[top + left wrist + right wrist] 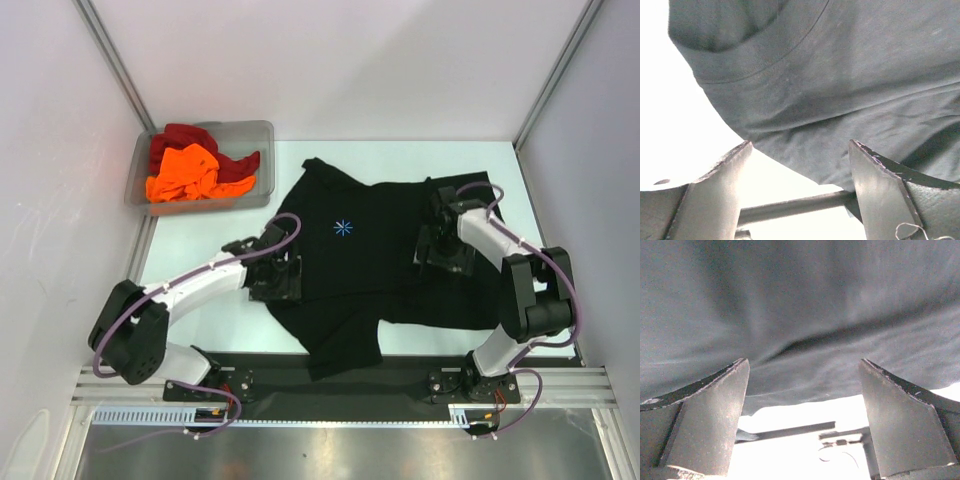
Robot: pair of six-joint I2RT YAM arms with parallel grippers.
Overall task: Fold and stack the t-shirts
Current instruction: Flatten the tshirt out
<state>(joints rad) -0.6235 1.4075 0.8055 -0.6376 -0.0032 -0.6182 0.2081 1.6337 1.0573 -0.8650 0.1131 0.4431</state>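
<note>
Two open, empty: left claw (279,274), right claw (443,250) | black shirt (350,262) lying mid worktop (240,360) | orange shirt (185,173), red shirt (186,135) sitting in far-left-corner bin (262,131)

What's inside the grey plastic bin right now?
A crumpled orange t-shirt lies partly over a dark red t-shirt in the bin. Anything beneath them is covered.

black t-shirt (350,265) 1 | orange t-shirt (185,172) 1 | red t-shirt (183,134) 1 | bin (262,150) 1
</note>
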